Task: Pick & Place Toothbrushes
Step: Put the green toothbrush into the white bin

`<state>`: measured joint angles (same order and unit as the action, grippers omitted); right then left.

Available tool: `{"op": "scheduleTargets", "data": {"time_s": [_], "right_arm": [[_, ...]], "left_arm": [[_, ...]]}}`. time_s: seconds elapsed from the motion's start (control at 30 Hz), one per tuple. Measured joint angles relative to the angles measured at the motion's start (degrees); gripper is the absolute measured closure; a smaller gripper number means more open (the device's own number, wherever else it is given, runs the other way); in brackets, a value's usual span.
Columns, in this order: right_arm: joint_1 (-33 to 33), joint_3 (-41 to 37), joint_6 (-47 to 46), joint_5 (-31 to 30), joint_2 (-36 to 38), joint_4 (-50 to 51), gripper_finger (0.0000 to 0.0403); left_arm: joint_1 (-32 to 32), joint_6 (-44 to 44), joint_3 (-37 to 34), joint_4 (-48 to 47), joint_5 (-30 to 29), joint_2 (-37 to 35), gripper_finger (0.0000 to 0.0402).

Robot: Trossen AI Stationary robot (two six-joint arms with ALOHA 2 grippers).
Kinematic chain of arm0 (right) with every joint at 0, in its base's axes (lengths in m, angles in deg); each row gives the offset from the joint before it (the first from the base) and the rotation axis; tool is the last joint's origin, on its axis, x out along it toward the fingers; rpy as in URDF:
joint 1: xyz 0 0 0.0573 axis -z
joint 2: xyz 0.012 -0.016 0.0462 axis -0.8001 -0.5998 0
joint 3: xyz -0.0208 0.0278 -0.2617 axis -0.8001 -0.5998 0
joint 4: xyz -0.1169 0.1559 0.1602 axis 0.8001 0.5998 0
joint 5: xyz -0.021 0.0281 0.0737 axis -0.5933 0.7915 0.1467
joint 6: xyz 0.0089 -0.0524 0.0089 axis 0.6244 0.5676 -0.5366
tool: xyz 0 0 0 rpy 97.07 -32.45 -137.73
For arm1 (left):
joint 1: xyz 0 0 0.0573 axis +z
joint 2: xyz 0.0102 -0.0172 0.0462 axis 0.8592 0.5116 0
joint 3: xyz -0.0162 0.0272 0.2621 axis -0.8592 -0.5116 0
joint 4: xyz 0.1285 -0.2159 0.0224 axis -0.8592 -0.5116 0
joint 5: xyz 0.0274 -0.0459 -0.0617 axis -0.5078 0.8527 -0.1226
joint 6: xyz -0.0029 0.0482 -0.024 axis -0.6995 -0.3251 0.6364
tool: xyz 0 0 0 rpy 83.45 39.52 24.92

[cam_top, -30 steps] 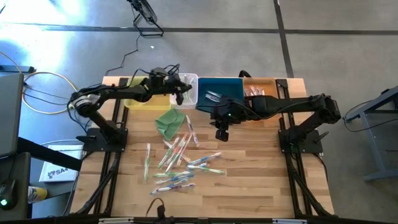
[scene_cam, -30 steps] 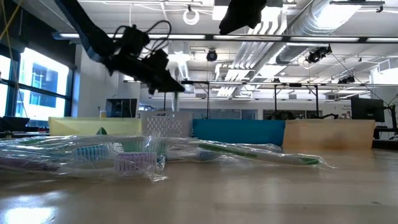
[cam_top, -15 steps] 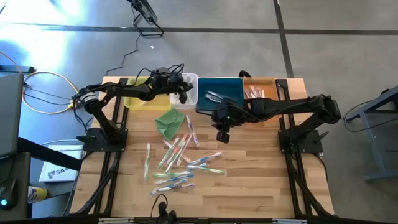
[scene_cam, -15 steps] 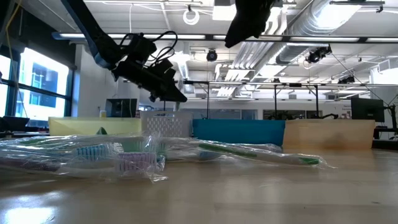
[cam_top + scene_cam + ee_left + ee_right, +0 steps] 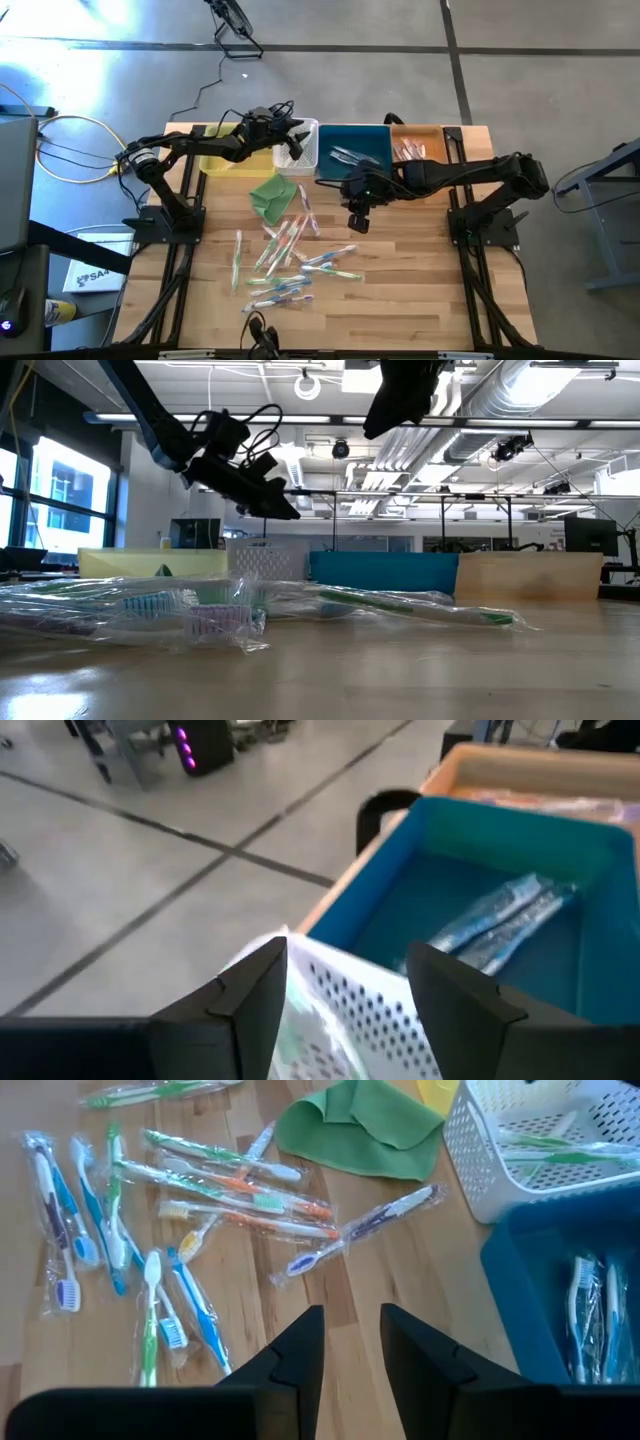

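Observation:
Several wrapped toothbrushes (image 5: 290,262) (image 5: 190,1210) lie scattered flat on the wooden table. Others lie in the white basket (image 5: 312,128) (image 5: 500,1180) and in the blue bin (image 5: 470,830). My left gripper (image 5: 292,147) (image 5: 350,952) hangs open just above the white basket (image 5: 370,1005), pointing almost level, with nothing between its fingers. My right gripper (image 5: 357,222) (image 5: 352,1312) hovers well above the table, right of the pile and in front of the blue bin (image 5: 355,170). Its fingers stand a narrow gap apart, with nothing between them.
A folded green cloth (image 5: 273,193) (image 5: 360,1125) lies in front of the basket. A yellow bin (image 5: 225,162) stands left of the basket and a tan bin (image 5: 420,140) right of the blue one, all along the far edge. Bare wood lies right of the pile.
My left gripper has opened above the white basket and tipped a little further towards level. My right gripper has sunk a little over the table, its gap unchanged. The toothbrushes on the table have not moved.

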<state>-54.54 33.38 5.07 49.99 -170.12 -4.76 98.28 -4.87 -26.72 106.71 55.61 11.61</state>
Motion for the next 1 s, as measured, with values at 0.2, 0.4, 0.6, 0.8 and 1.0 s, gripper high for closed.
{"op": "scheduleTargets", "data": {"time_s": [0.2, 0.4, 0.6, 0.8, 1.0], "right_arm": [[-0.1, 0.0, -0.1, -0.1, 0.0, -0.1, 0.0309], [-0.1, 0.0, -0.2, -0.2, 0.0, -1.0, 0.0309], [-0.1, 0.0, 0.2, -0.2, 0.0, -3.1, 0.0309], [-0.1, 0.1, 0.2, -0.4, 0.0, -5.4, 0.0309], [0.0, 0.1, 0.6, -0.4, 0.0, -7.0, 0.0314]], "left_arm": [[0.0, 0.7, 0.0, 2.8, 2.0, 0.0, 0.0195], [0.0, 1.8, 0.0, 1.2, 2.1, 0.0, 0.0195], [-0.1, 2.2, 0.0, 0.4, 5.6, 0.0, 0.0195], [-0.2, 1.9, 0.0, 0.5, 8.3, 0.0, 0.0195], [-0.2, 1.4, 0.0, 0.5, 9.4, 0.0, 0.0195]]}}
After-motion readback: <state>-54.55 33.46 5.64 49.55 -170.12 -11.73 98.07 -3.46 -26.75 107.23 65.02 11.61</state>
